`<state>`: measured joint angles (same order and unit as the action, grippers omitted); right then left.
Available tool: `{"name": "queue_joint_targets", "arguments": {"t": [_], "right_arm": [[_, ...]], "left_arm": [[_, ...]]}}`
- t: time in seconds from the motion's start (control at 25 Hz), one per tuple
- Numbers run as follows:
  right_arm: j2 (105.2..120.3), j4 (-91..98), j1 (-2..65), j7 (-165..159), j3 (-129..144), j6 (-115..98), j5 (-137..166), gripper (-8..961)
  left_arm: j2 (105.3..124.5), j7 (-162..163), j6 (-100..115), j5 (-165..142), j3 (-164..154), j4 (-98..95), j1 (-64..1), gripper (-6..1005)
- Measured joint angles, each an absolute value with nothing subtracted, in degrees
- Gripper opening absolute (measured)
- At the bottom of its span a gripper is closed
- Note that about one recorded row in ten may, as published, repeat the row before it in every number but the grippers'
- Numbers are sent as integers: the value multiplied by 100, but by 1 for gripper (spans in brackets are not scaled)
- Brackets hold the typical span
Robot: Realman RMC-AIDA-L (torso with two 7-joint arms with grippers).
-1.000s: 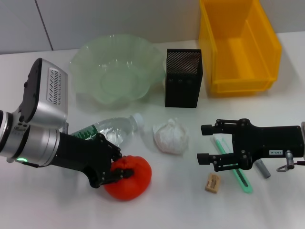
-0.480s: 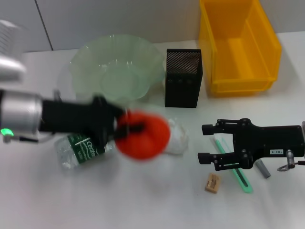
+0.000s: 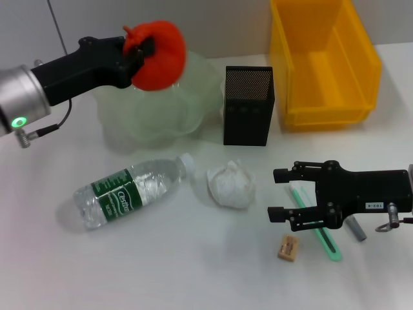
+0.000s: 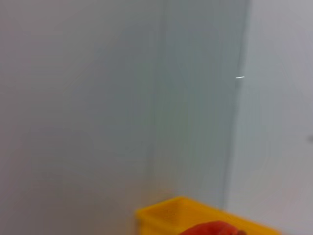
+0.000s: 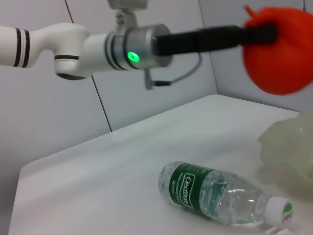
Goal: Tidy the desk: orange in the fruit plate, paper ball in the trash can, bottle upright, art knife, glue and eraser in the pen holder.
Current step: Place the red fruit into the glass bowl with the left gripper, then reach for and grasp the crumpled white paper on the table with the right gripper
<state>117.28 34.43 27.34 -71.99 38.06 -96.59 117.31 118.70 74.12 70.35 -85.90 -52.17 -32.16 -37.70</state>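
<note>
My left gripper (image 3: 141, 55) is shut on the orange (image 3: 164, 51) and holds it high above the far rim of the pale green fruit plate (image 3: 155, 113). The orange also shows in the right wrist view (image 5: 281, 54). The bottle (image 3: 129, 194) lies on its side at the front left. The paper ball (image 3: 230, 185) lies right of its cap. My right gripper (image 3: 276, 194) is open and empty, low over the table right of the paper ball. The eraser (image 3: 288, 247), the green art knife (image 3: 321, 234) and the grey glue stick (image 3: 355, 228) lie by and under it.
The black mesh pen holder (image 3: 248, 106) stands right of the fruit plate. A yellow bin (image 3: 322, 61) stands at the back right. The table's front left is white and bare.
My left gripper has lifted the orange from the table by the bottle, up and away to above the fruit plate. The bottle stayed where it was. The right arm has not moved.
</note>
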Motion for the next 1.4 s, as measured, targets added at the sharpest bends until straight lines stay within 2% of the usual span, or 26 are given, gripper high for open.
{"name": "queue_joint_targets", "arguments": {"t": [0.32,0.72,1.0,1.4], "right_arm": [[11743,3436,2733,-7198,3805,-9681,11734,832],[11758,3428,2733,-7198,3805,-9680,11751,833],[11760,3427,2733,-7198,3812,-9679,11751,833],[11768,3428,2733,-7198,3814,-9668,11751,832]], "left_arm": [[11916,6345,4958,-7894,-5953,-2319,-4382,59],[11918,6158,3904,-6880,-6918,-2331,-4329,55],[11918,6152,3884,-6841,-6949,-2320,-4322,228],[11918,6152,3892,-6837,-6984,-2340,-4324,532]]}}
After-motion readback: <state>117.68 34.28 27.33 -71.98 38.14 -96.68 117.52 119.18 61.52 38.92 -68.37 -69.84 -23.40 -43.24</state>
